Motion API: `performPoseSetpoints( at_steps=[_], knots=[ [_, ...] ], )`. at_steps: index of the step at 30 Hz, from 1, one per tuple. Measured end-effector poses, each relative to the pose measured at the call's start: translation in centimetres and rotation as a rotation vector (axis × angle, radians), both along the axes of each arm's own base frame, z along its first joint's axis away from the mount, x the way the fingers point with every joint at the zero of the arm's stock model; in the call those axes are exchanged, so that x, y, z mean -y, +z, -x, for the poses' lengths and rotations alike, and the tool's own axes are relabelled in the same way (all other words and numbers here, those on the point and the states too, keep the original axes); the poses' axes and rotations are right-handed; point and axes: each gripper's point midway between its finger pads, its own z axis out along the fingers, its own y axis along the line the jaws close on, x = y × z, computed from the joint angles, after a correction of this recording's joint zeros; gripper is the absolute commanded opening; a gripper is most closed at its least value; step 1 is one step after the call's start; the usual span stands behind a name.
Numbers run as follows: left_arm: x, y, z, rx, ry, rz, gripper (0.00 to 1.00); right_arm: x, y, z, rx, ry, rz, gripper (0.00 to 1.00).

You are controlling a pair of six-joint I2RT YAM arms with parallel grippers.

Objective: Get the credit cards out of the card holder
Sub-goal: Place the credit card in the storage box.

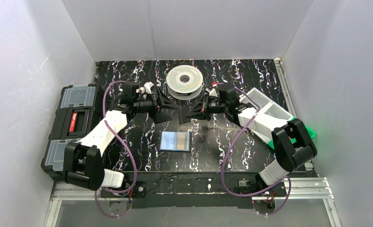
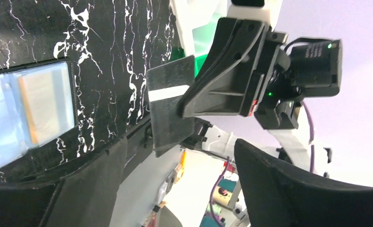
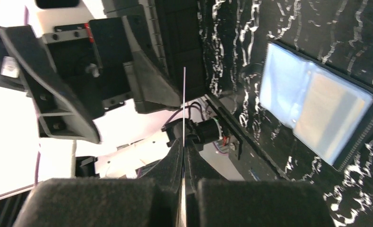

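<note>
The card holder (image 1: 175, 141) lies open on the black marbled table, bluish-grey inside, and shows in both wrist views (image 2: 4, 127) (image 3: 288, 90). A tan credit card (image 1: 183, 140) (image 2: 45, 106) (image 3: 333, 118) sits in its clear pocket. Above the table my right gripper (image 1: 189, 115) (image 3: 183, 142) is shut on another credit card (image 2: 170, 109), dark with a pale stripe and seen edge-on (image 3: 184, 104) in the right wrist view. My left gripper (image 1: 172, 109) (image 2: 189, 189) faces it, open, its fingers apart from that card.
A white filament spool (image 1: 185, 81) lies at the back centre. A big black toolbox (image 1: 73, 125) stands along the left edge. Clear bins (image 1: 269, 106) and a green tray (image 1: 309, 135) sit on the right under the right arm.
</note>
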Motion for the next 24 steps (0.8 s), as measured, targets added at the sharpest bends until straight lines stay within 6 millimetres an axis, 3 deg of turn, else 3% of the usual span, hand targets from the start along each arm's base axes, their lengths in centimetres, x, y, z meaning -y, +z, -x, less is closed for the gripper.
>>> performPoseSetpoints(
  at_steps=[2, 6, 10, 17, 22, 24],
  knots=[
    [-0.2, 0.3, -0.1, 0.021, -0.006, -0.034, 0.98, 0.5, -0.3, 0.2, 0.007, -0.013, 0.037, 0.01],
    [-0.9, 0.1, -0.2, 0.05, -0.008, -0.121, 0.98, 2.2, -0.5, 0.1, 0.03, -0.058, 0.106, 0.01],
    [-1.7, -1.5, 0.2, 0.049, -0.019, -0.223, 0.98, 5.9, -0.9, -1.4, 0.043, -0.164, 0.18, 0.01],
    [-1.9, -4.3, 1.7, 0.027, -0.091, -0.337, 0.98, 16.3, -2.2, -3.9, 0.047, -0.464, 0.353, 0.01],
    [-2.2, -5.6, 1.9, 0.039, -0.143, -0.388, 0.98, 25.5, -4.1, -5.6, -0.004, -0.723, 0.495, 0.01],
    [-2.2, -5.7, 1.9, 0.051, -0.155, -0.395, 0.98, 29.6, -5.7, -6.9, -0.056, -0.831, 0.557, 0.01]
  ],
)
